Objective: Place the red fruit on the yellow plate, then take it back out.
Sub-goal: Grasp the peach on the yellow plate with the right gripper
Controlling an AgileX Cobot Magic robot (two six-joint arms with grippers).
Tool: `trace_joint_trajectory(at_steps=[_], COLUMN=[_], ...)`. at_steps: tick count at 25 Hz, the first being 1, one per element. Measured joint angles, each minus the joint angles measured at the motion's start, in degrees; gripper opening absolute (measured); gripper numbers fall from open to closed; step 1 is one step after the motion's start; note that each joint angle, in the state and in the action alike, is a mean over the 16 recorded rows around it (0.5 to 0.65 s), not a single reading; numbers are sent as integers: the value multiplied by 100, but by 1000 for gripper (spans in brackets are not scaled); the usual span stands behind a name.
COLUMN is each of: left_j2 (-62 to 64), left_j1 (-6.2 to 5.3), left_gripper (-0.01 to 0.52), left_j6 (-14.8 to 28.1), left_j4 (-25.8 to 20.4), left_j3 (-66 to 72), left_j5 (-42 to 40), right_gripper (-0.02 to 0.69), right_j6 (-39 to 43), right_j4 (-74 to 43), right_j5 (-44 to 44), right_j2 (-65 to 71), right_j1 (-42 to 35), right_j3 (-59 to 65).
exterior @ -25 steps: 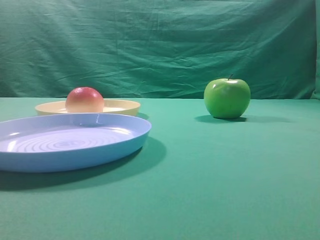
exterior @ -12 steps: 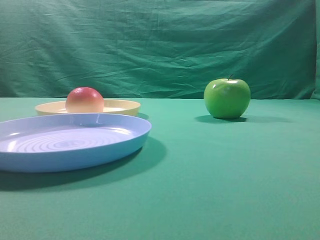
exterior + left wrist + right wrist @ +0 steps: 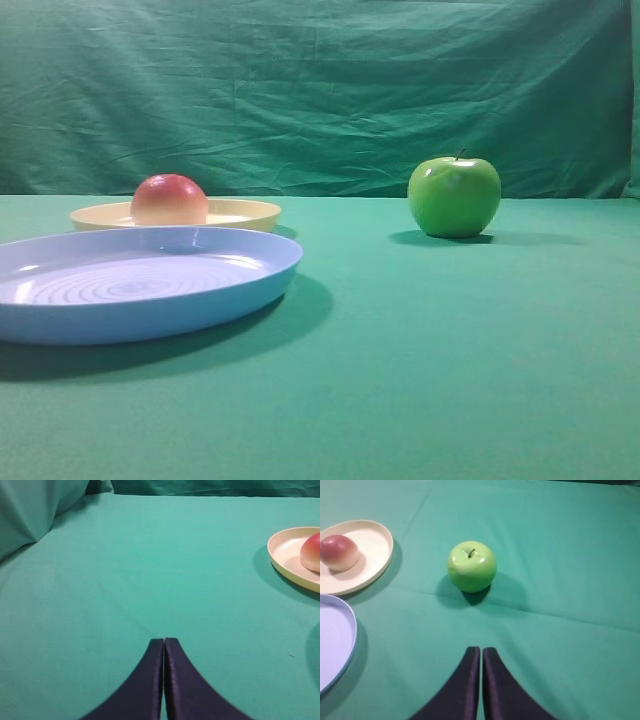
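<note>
Fruit first: the round red fruit (image 3: pixel 169 199), red on top and paling to peach below, sat on the shallow pale yellow plastic plate (image 3: pixel 245 212), toward its left side in the high view. Nearer the camera lay a larger light blue ringed plate (image 3: pixel 150 285), and a glossy green apple (image 3: pixel 454 196) stood well apart to the right on the green cloth-covered table (image 3: pixel 450 350). The left gripper (image 3: pixel 164 641) and the right gripper (image 3: pixel 481 650) both hung over bare cloth, dark fingers pressed together, grasping nothing
</note>
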Motion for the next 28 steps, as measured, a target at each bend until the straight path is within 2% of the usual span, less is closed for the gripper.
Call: trace_joint_trajectory(at_steps=[6, 12, 20, 28], left_j2=[0, 0, 0, 0], left_j1=[0, 0, 0, 0], left_gripper=[0, 0, 0, 0], left_j6=[0, 0, 0, 0], left_j4=[0, 0, 0, 0], left_j3=[0, 0, 0, 0], left_j5=[0, 0, 0, 0], right_gripper=[0, 0, 0, 0], right_j6=[-631, -1057, -1483, -1952], right_j4=[432, 547, 530, 717], right_j5=[-38, 251, 686, 972], right_j2=[900, 2014, 3906, 5709], right_j1=[117, 545, 1229, 1537], right_j3=[-345, -1178, -2998, -4999])
